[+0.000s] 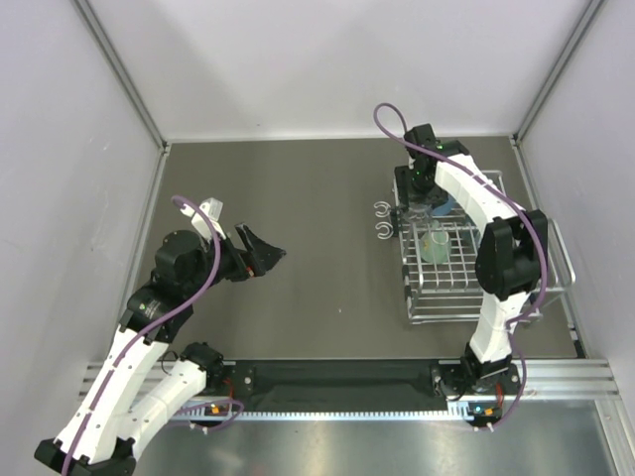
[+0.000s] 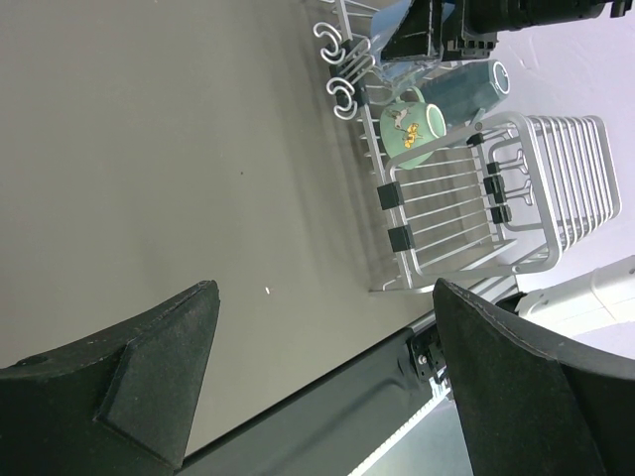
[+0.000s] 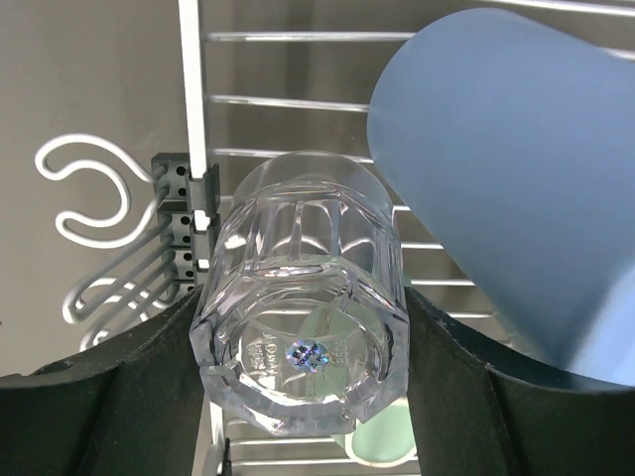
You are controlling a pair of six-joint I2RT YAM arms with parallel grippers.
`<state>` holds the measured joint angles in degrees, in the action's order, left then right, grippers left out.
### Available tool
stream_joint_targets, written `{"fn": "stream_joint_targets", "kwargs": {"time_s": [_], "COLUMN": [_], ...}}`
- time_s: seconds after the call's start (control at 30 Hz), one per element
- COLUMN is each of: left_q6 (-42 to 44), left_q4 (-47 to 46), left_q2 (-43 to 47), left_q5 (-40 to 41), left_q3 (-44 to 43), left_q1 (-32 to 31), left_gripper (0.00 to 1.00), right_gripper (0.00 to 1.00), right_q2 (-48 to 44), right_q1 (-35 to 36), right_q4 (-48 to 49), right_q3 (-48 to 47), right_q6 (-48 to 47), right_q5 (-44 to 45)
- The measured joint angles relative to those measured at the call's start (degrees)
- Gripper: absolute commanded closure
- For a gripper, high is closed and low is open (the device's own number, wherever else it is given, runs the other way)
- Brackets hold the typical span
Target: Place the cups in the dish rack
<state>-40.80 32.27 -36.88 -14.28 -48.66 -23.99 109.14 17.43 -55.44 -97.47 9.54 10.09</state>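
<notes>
Two tools are in sight, and only one has anything in it. The right tool (image 3: pixel 298 397) is closed about a clear tumbler (image 3: pixel 298 307), with a dark finger (image 3: pixel 129 387) pressed to each side of its faceted wall. Between two and three o'clock from that tumbler, just beside it, lies a blue tumbler (image 3: pixel 506 178); I cannot tell whether the two touch. Under both run the wires of the dish rack (image 3: pixel 193 99).

From above, this tool is at the twelve o'clock end of the rack, which stands at three o'clock on the worktop (image 1: pixel 298 198). Two curled hooks (image 1: pixel 381 220) stick out from the rack's nine o'clock side. Toward six o'clock from the tool, a pale green mug (image 1: pixel 437 243) sits inside the rack. The left wrist view shows a dark teal cup (image 2: pixel 471 89) lying right against that mug.

The left tool (image 1: pixel 266 253) hangs over the worktop at nine o'clock, well apart from the rack. Its jaws are spread wide with nothing between them, and they point toward three o'clock.
</notes>
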Motion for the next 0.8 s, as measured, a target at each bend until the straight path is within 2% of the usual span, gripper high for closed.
{"fn": "stream_joint_targets", "kwargs": {"time_s": [0.03, 0.1, 0.2, 0.5, 0.7, 0.8], "left_q6": [0.0, 0.0, 0.0, 0.0, 0.0, 0.0], "left_q4": [0.0, 0.0, 0.1, 1.2, 1.2, 1.2], "left_q2": [0.0, 0.0, 0.0, 0.0, 0.0, 0.0], "left_q5": [0.0, 0.0, 0.0, 0.2, 0.2, 0.2], "left_q3": [0.0, 0.0, 0.0, 0.0, 0.0, 0.0], "left_q1": [0.0, 0.0, 0.0, 0.0, 0.0, 0.0], "left_gripper": [0.07, 0.07, 0.07, 0.07, 0.07, 0.07], "right_gripper": [0.61, 0.56, 0.39, 0.08, 0.0, 0.0], "right_q2": [0.0, 0.1, 0.1, 0.1, -0.5, -1.4], "right_q1": [0.0, 0.0, 0.0, -0.1, -0.1, -0.1], "right_q4": [0.1, 0.2, 0.3, 0.6, 0.7, 0.7], "right_q3": [0.3, 0.8, 1.1, 1.5, 2.3, 2.7], "right_q6": [0.0, 0.0, 0.0, -0.3, -0.4, -0.4], "right_q5": [-0.1, -0.1, -0.1, -0.1, -0.1, -0.1]}}
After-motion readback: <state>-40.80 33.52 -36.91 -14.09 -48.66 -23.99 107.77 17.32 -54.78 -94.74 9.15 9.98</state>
